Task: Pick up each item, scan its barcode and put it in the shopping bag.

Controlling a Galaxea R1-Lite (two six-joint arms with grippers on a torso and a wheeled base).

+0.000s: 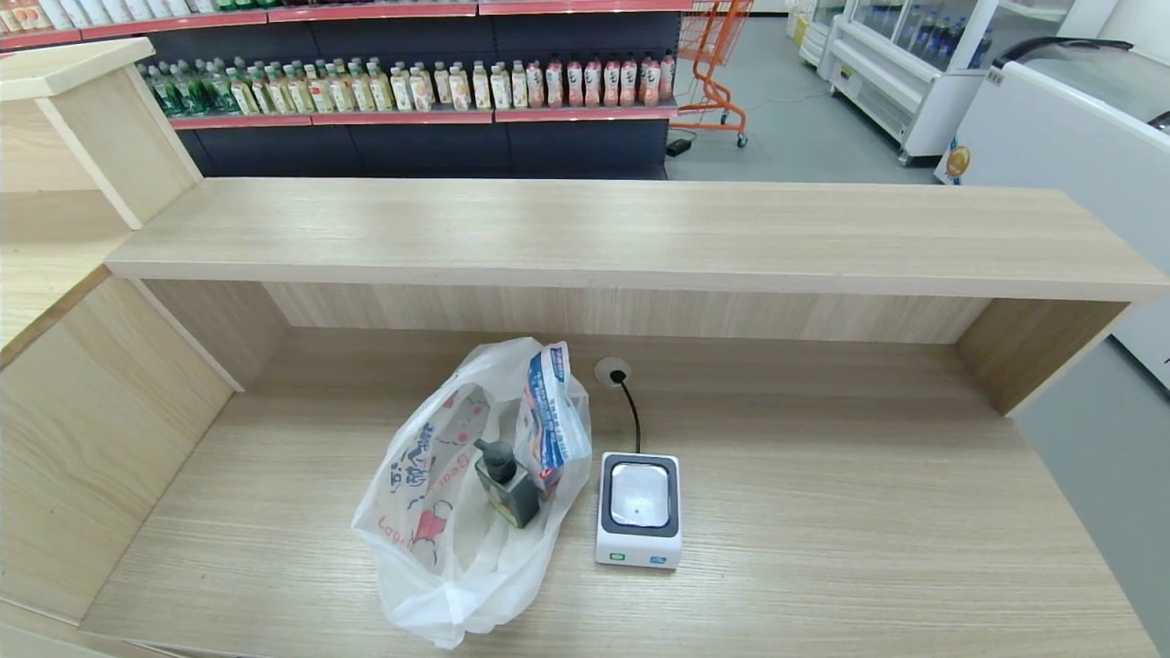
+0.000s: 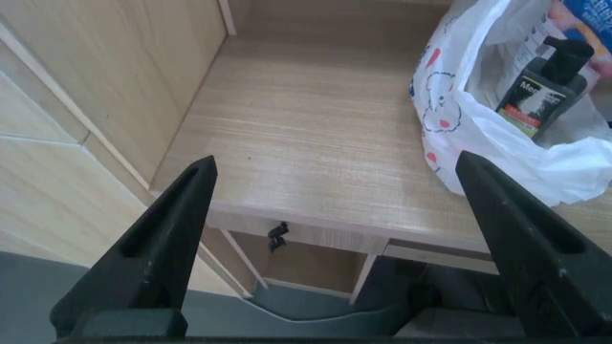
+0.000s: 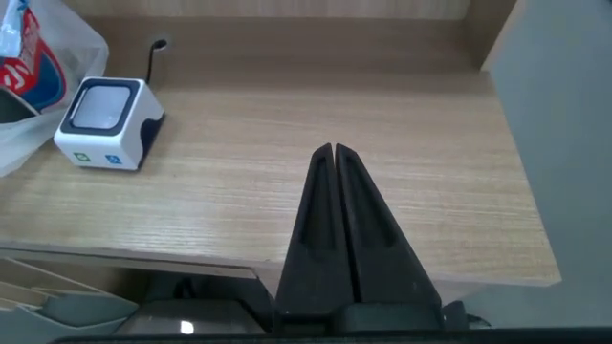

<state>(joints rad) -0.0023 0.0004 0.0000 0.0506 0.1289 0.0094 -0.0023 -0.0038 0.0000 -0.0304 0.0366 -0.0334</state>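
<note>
Spreading across the head view is a pale wood-grain worktop [image 1: 823, 512], walled at both sides by panels of the same wood and topped at the back by a raised ledge [image 1: 640, 228]. Beyond the ledge runs a store shelf [image 1: 411, 87] lined with rows of drink bottles, and an orange trolley [image 1: 717, 64] stands on the grey floor to the shelf's right.

The shopping bag [image 1: 430, 512], thin white plastic with red print, sits on the worktop left of centre. Its mouth gapes upward and its lower folds reach almost to the near edge.

The left pincer [image 2: 337, 167] hangs above the near edge of the worktop on the bag's left, its two dark fingers spread wide with nothing between them. The right pincer [image 3: 332, 153] is poised above the near edge on the right half of the worktop, well apart from the other things. Its fingers are pressed flat together and hold nothing.

The scanner [image 1: 639, 508], a white box with a dark-framed glass window facing up, stands just beside the bag on its right.

Inside the bag, a blue, white and red packet [image 1: 548, 416] stands on end against the side nearest the scanner, its top poking out above the rim. In front of it leans a dark bottle [image 1: 507, 484] with a black pump cap, also within the bag's mouth.

A black cable [image 1: 631, 411] runs from the scanner's back to a round hole in the worktop.
</note>
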